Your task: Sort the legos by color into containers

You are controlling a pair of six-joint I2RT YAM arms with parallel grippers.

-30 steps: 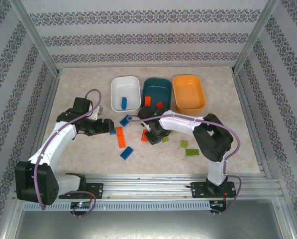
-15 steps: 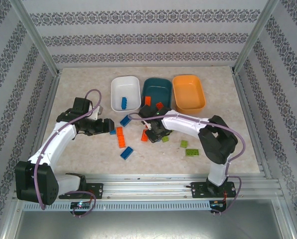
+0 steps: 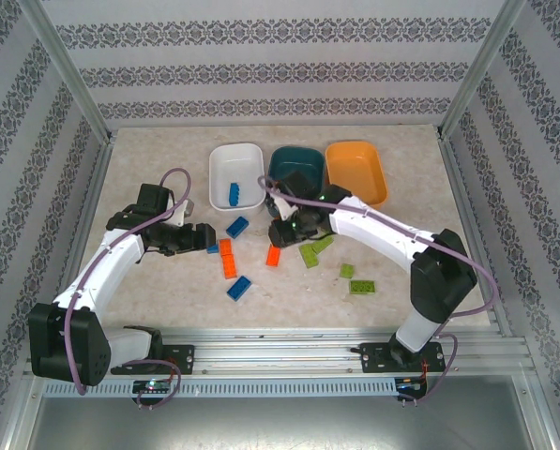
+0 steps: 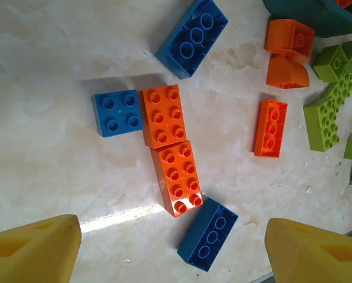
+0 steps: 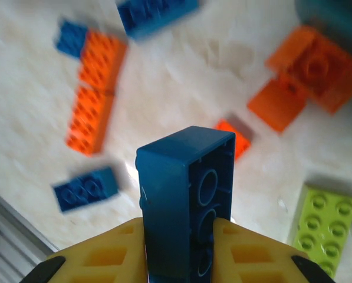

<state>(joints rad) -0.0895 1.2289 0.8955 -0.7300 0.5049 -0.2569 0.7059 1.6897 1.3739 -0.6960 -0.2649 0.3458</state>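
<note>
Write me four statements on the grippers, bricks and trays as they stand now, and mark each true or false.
1. The right gripper is shut on a blue brick. True.
2. The left gripper holds an orange brick. False: it is open and holds nothing.
3. A second blue brick lies in the white tray. True.
4. The green bricks lie in the light orange tray. False: they lie on the table.

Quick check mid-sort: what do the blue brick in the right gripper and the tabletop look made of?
The blue brick, held in the right gripper: hard moulded plastic, slightly glossy; crisp edges and hollow tubes underneath. The tabletop: marbled beige, smooth and shiny, with a glare streak; stone or stone-print laminate, cannot tell which.
</note>
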